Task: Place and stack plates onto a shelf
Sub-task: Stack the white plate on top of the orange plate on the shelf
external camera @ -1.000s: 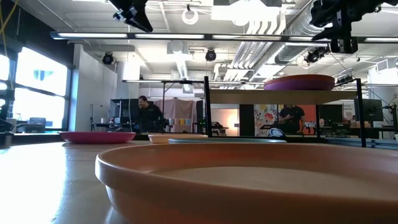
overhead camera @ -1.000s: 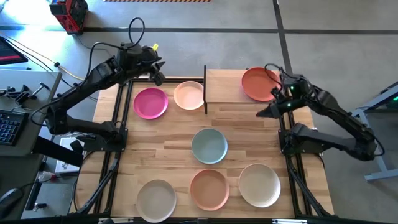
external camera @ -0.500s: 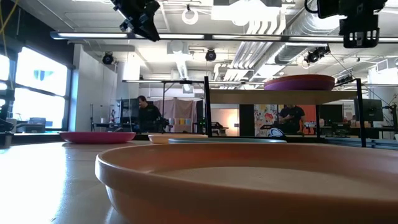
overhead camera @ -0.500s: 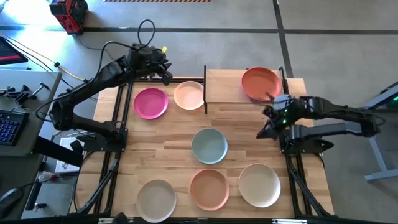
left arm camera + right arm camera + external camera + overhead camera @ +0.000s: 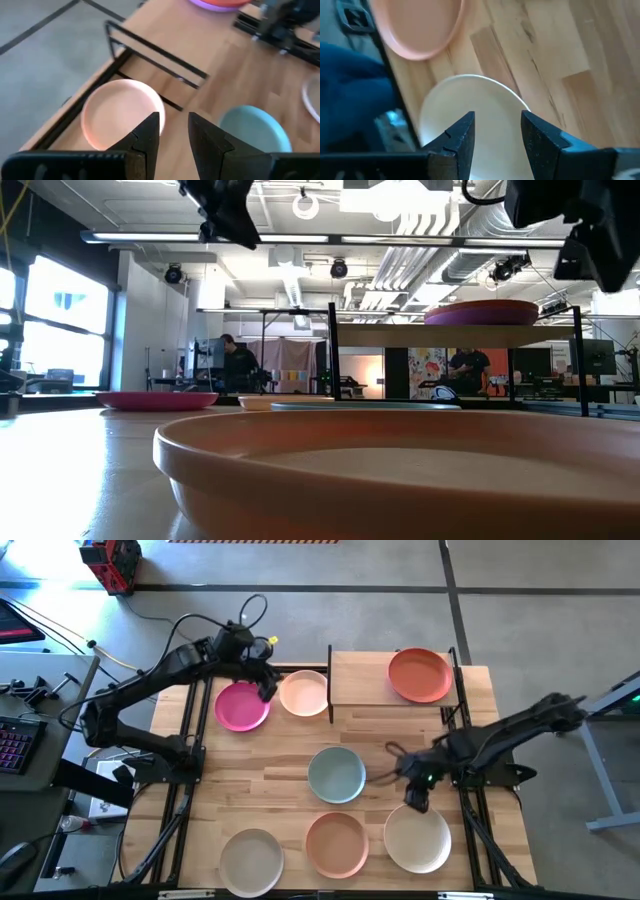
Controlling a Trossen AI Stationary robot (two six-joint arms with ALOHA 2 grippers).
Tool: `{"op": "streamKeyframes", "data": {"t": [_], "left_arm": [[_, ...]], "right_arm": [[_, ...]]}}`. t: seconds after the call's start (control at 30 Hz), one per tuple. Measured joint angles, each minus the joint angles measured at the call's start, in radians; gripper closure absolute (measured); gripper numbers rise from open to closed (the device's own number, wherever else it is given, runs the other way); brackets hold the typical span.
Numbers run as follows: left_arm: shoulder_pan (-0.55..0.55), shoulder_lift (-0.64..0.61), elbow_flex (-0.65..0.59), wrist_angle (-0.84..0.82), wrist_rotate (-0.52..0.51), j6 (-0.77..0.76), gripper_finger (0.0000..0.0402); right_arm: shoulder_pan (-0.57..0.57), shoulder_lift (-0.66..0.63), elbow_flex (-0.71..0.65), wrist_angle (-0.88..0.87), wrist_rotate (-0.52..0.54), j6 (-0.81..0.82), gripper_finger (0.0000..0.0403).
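The light-wood shelf (image 5: pixel 370 680) stands at the table's far side and carries the orange-red plate (image 5: pixel 419 674) stacked on the purple plate (image 5: pixel 480 318). On the table lie the magenta plate (image 5: pixel 242 705), cream plate (image 5: pixel 304 693), pale teal plate (image 5: pixel 336 774), beige plate (image 5: pixel 252 860), salmon plate (image 5: pixel 337 844) and off-white plate (image 5: pixel 417 837). My left gripper (image 5: pixel 265 685) hangs open above the gap between the magenta and cream plates (image 5: pixel 120 112). My right gripper (image 5: pixel 415 795) hangs open over the far rim of the off-white plate (image 5: pixel 470 115).
Black frame rails run along the table's left and right edges, and the shelf's black post (image 5: pixel 330 685) stands close beside the cream plate. Bare wood lies between the teal plate and the shelf. People show in the room beyond the table (image 5: pixel 238 365).
My right gripper has swung from beside the shelf toward the near edge and turned downward; it now hovers over the off-white plate. My left gripper has moved from the far left corner rightward and nearer, toward the cream plate. No plate has moved.
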Motion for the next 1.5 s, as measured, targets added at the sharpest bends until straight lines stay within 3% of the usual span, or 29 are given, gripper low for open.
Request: {"op": "streamKeyframes", "data": {"t": [0.2, 0.53, 0.83, 1.23, 1.37, 1.5], "left_arm": [[-0.115, -0.028, 0.0, -0.024, 0.003, -0.017, 0.0312], [-0.238, -0.04, 0.0, -0.033, 0.002, -0.078, 0.0312], [-0.283, -0.04, 0.0, -0.085, -0.015, -0.104, 0.0312], [-0.308, -0.04, 0.0, -0.098, -0.018, -0.105, 0.0312], [-0.308, -0.04, 0.0, -0.101, -0.019, -0.104, 0.0312], [-0.307, -0.04, 0.0, -0.101, -0.019, -0.104, 0.0312]], "right_arm": [[0.079, 0.147, 0.0, 0.031, 0.094, -0.068, 0.0265], [0.132, 0.326, 0.0, 0.071, 0.098, -0.26, 0.0265], [0.138, 0.391, 0.0, 0.051, 0.179, -0.294, 0.0265], [0.152, 0.463, 0.0, 0.057, 0.138, -0.34, 0.0267], [0.152, 0.463, 0.0, 0.049, 0.135, -0.34, 0.0296], [0.149, 0.462, 0.002, 0.027, 0.126, -0.313, 0.0365]]}}
